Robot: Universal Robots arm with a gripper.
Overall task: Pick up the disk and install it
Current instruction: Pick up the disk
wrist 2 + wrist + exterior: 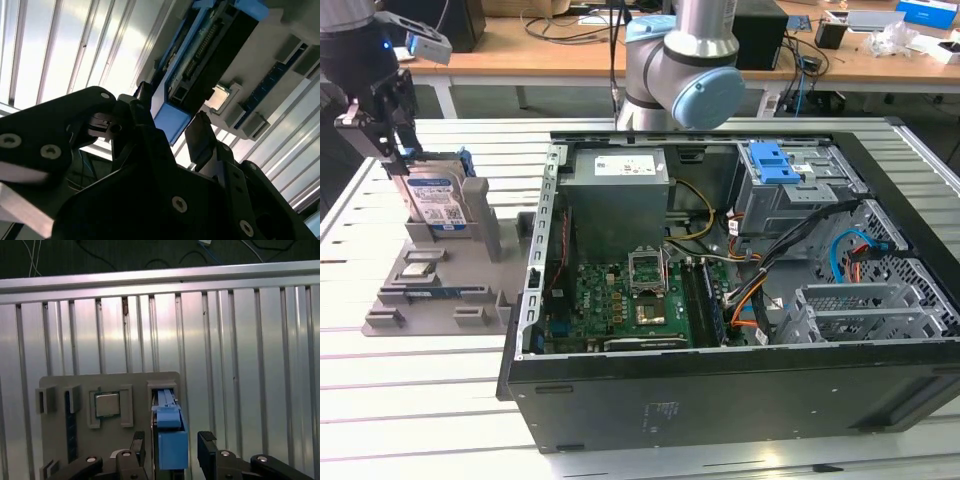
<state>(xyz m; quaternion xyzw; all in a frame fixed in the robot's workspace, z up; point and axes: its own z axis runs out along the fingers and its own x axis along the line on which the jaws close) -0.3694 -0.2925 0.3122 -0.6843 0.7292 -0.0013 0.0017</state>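
Note:
The disk (pixel 438 200) stands on edge in a slot of the grey holder (pixel 470 300) at the exterior view's left, its white-and-blue label facing outward and its blue frame on top. My gripper (pixel 396 152) hangs directly over it. In both wrist views the gripper (pixel 171 442) (pixel 172 117) is open. Its two black fingers (pixel 206 442) straddle the blue end of the disk (pixel 171 442) (pixel 200 55), with a narrow gap showing on each side.
A small square silver chip (pixel 107 405) (pixel 417 268) lies in a pocket of the grey holder. The open computer case (pixel 720 300) takes up the exterior view's right, with a blue-latched drive bay (pixel 775 165) at its far corner. The arm's base (pixel 680 70) stands behind the case.

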